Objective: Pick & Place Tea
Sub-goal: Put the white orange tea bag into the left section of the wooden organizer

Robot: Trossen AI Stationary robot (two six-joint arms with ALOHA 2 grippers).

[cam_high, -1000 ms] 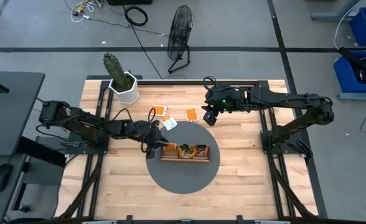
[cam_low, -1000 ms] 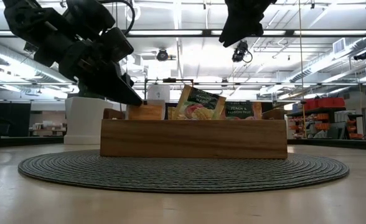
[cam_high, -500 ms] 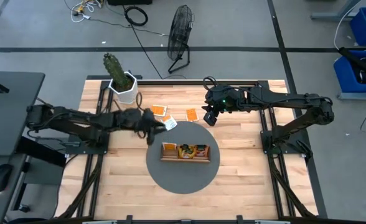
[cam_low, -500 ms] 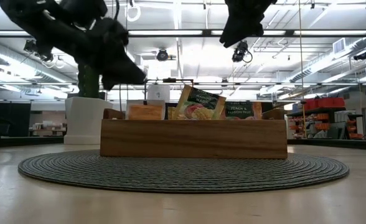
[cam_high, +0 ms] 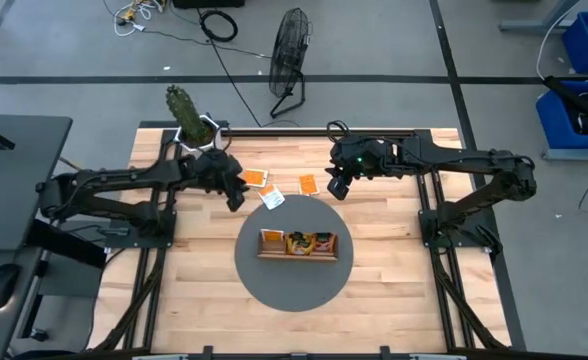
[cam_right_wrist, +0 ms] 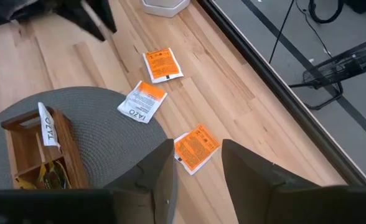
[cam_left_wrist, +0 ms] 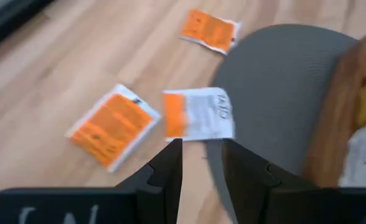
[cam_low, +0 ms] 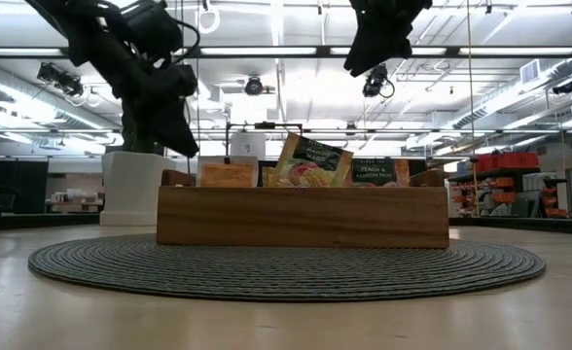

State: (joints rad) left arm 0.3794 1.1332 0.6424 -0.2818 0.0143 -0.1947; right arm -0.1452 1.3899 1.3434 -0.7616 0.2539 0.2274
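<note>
- Here, the wooden tray (cam_high: 296,243) is sitting on the round grey mat (cam_high: 294,290) near the middle of the tabletop (cam_high: 394,300), so both arms can reach it; several tea sachets are already standing upright in its compartments, among them a white one (cam_right_wrist: 46,129) at one end.
- Three sachets are lying flat on the table beyond the mat, toward the far edge: an orange sachet (cam_high: 256,179), a white-and-orange sachet (cam_high: 272,199) resting half on the mat's far rim, and a second orange sachet (cam_high: 308,185) just beside that rim.
- The left gripper (cam_high: 233,190) is hovering over the bare wood just beside the first orange sachet, its fingers (cam_left_wrist: 167,171) standing apart with nothing between them, apparently lining up for the next pick.
- The right gripper (cam_high: 338,188) is waiting above the table next to the second orange sachet, fingers (cam_right_wrist: 158,177) likewise parted and empty.
- A potted cactus (cam_high: 196,128) is standing at the far left corner, clear of the work.
- Judged from the layout, the task is partly done: three sachets are still waiting outside the tray.
</note>
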